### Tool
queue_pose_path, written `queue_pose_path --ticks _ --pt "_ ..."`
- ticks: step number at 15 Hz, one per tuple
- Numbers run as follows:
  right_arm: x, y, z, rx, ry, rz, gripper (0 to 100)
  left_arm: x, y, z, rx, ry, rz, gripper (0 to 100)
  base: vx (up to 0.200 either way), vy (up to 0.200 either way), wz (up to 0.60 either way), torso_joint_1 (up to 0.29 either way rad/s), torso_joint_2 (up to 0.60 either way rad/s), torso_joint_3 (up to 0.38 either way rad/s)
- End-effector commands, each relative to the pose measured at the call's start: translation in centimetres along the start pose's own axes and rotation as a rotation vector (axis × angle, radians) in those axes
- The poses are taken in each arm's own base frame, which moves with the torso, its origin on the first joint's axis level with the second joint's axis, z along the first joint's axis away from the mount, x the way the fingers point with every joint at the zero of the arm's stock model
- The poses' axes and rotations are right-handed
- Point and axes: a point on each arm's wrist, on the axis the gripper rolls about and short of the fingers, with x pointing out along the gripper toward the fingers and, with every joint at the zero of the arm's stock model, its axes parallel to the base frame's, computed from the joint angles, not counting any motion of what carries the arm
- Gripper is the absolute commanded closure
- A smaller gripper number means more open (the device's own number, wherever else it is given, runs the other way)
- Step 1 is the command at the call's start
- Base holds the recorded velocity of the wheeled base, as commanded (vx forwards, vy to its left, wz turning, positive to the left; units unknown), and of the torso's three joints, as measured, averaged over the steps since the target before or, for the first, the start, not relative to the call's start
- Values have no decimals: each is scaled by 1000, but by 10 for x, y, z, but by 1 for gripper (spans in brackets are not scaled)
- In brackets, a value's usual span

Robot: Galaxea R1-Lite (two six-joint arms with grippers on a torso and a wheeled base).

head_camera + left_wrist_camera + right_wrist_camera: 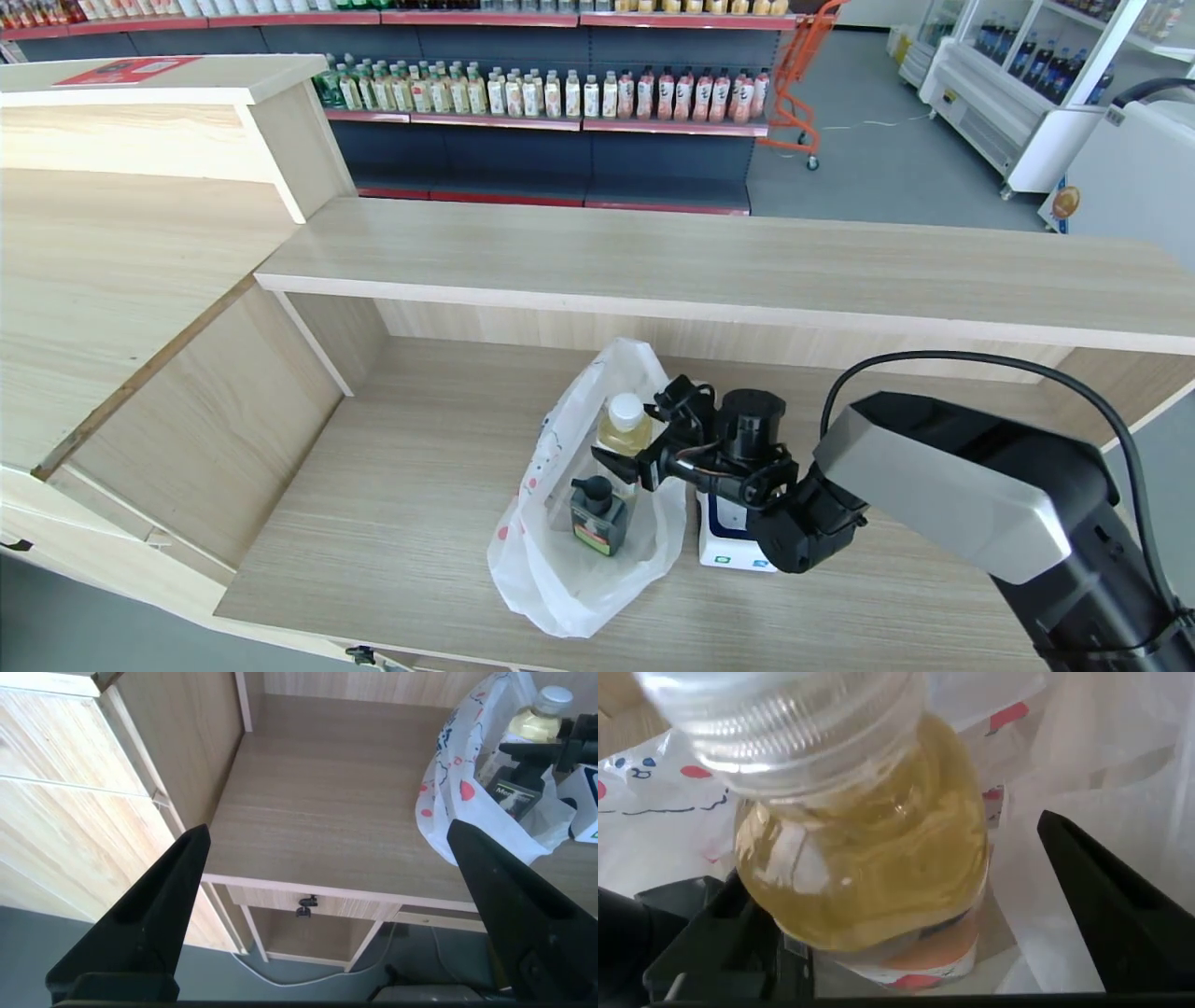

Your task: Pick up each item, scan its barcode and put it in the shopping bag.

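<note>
Right end effector (pixel 920 933) at the mouth of the shopping bag (pixel 569 569), which lies on the desk (pixel 401 504). Its fingers stand open around a bottle (pixel 624 425) of yellow liquid. One finger (pixel 1120 915) is clear of the bottle's side, and the other sits close under the shoulder. The bottle stands upright inside the bag, just behind a dark pump bottle (pixel 597 518). A white scanner (pixel 728 541) sits just beside the bag.

The left end effector (pixel 329 840) hangs open and empty off the desk's near edge, well apart from the bag.

Handling, as judged: the bottle is full, so fairly heavy for its size. Its clear wall is smooth, rounded and likely slippery. It looks stiff enough for a firm squeeze. The labelled body below the shoulder offers the surest hold. The bag's thin film is limp and gives no support.
</note>
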Motion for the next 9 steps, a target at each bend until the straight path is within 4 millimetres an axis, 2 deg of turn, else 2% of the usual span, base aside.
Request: queue_pose_path --ticks 1,4,7,9 --pt "0 0 3 18 -4 1 0 0 0 0 -1 -1 0 0 0 0 0 0 0 0" --pt "-22 -1 47 228 -45 -10 0 0 0 0 -1 -1 0 0 0 0 0 0 0 0" --pt "-68 -2 85 468 28 -49 0 0 0 0 -1 -1 0 0 0 0 0 0 0 0" --pt "-102 -2 104 514 81 -85 0 0 0 0 -1 -1 0 0 0 0 0 0 0 0"
